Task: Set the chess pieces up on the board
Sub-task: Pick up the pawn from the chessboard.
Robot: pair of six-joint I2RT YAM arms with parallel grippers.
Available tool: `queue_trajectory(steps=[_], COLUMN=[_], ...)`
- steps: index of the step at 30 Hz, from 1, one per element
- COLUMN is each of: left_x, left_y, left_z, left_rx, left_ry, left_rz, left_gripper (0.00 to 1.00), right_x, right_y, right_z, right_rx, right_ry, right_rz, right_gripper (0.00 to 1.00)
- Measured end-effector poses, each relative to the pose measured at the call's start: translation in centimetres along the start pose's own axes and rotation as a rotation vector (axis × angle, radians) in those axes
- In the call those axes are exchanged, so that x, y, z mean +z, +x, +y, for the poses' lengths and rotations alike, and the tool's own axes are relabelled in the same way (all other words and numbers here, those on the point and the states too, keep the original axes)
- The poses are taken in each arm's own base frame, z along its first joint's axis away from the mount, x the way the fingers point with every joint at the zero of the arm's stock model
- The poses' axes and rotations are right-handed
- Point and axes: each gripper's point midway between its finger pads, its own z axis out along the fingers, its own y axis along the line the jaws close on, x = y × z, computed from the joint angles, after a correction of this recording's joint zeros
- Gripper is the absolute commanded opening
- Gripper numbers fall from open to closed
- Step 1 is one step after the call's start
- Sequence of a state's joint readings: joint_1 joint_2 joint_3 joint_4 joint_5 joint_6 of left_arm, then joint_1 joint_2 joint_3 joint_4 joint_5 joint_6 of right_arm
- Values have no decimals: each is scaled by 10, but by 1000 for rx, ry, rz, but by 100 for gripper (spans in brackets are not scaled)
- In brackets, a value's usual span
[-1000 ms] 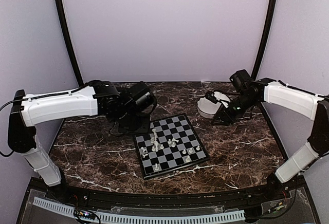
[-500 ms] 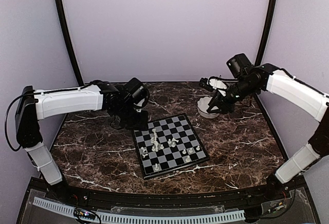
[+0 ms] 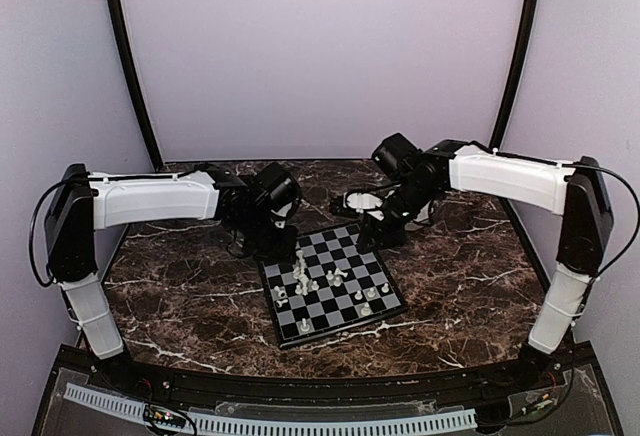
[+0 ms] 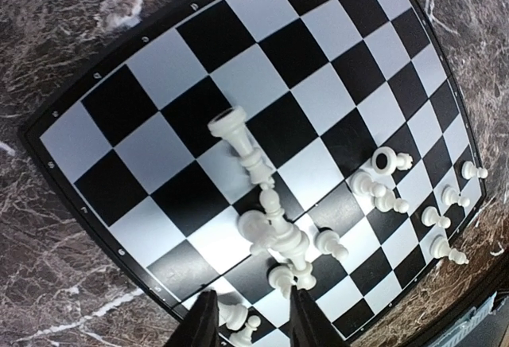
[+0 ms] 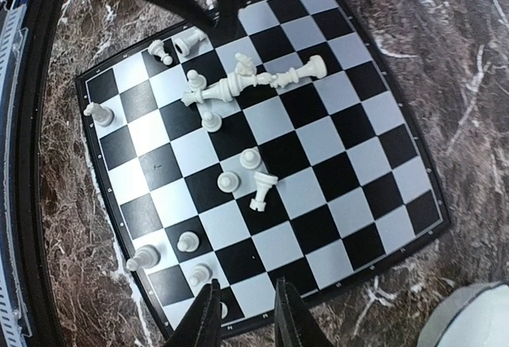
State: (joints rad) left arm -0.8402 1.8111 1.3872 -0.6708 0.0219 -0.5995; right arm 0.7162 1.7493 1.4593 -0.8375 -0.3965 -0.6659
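Several chess pieces (image 4: 274, 235) lie toppled mid-board (image 4: 159, 84). Left tool (image 4: 253, 309) and right tool (image 5: 246, 298) hover above, narrowly parted; pinching anything, cannot tell. Advice: lift fallen ones singly by the stem, stand them upright.

Dark marble table (image 3: 480, 276) — board (image 3: 350, 241) atop

pale lilac walls (image 3: 320, 56) curve behind a dark veined marble tabletop (image 3: 470, 286).
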Motion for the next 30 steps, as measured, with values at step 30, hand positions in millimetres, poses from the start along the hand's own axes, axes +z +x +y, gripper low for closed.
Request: queue_trajectory(steps=[30], left_x=[-68], left_y=[-2], left_z=[46], left_rx=[-202], left_ry=[-34], left_rz=[-285], left_gripper=[38], right_x=[95], right_y=[1], right_z=[21], right_rx=[-201], right_ry=[-83], right_rz=[187], right_gripper=[32])
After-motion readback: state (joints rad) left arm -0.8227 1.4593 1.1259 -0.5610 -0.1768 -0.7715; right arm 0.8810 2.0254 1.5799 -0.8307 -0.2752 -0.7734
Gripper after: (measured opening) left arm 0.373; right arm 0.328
